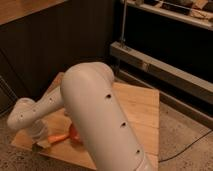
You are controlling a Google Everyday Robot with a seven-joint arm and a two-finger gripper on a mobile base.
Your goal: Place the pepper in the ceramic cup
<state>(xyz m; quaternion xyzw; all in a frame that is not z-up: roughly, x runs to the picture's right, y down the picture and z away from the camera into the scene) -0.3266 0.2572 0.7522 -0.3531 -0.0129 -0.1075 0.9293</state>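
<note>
The pepper shows as a slim orange shape lying on the wooden table, near its front left edge. My gripper hangs below the white wrist at the table's front left, just left of the pepper's end and close to the table surface. The red-orange bowl is right beside the pepper, and only its left edge shows past my arm. The ceramic cup is hidden, most likely behind the arm.
My large white arm covers the middle of the table. A dark wall stands behind the table. A metal shelf rack runs along the right, with speckled floor and a cable below it.
</note>
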